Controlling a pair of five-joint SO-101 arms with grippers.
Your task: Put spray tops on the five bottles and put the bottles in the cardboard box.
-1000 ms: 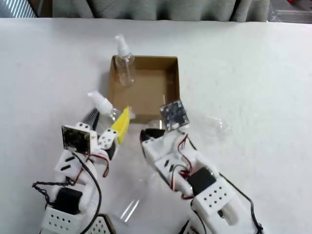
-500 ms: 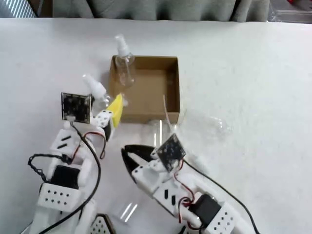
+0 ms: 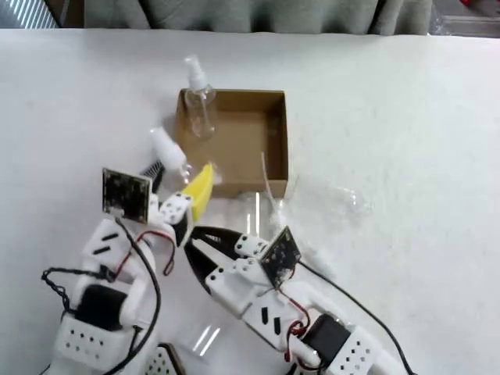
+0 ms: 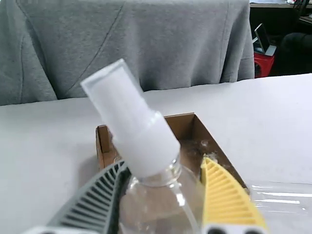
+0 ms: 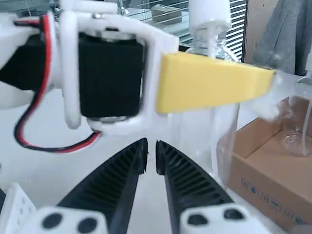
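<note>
My left gripper [image 3: 178,178] [image 4: 163,168] is shut on a clear bottle [image 4: 161,204] with a white spray top [image 3: 168,148] [image 4: 131,131]. It holds the bottle tilted, just off the front left corner of the cardboard box [image 3: 285,133] [image 4: 102,141]. A second capped bottle [image 3: 201,109] stands in the box's back left corner. My right gripper [image 3: 192,238] [image 5: 151,144] is nearly shut, holding nothing, low on the table right beside the left gripper's yellow finger [image 5: 209,87]. An uncapped clear bottle [image 3: 336,199] lies to the right of the box's front.
A thin spray tube [image 3: 267,178] leans at the box's front right corner. Clear plastic [image 3: 207,337] glints on the table between the two arm bases. Grey cloth [image 4: 146,44] hangs behind the table's far edge.
My right arm has drawn back from the box front and swung left, ending beside the left gripper. The left gripper lifted the capped bottle, then shifted it right toward the box corner.
</note>
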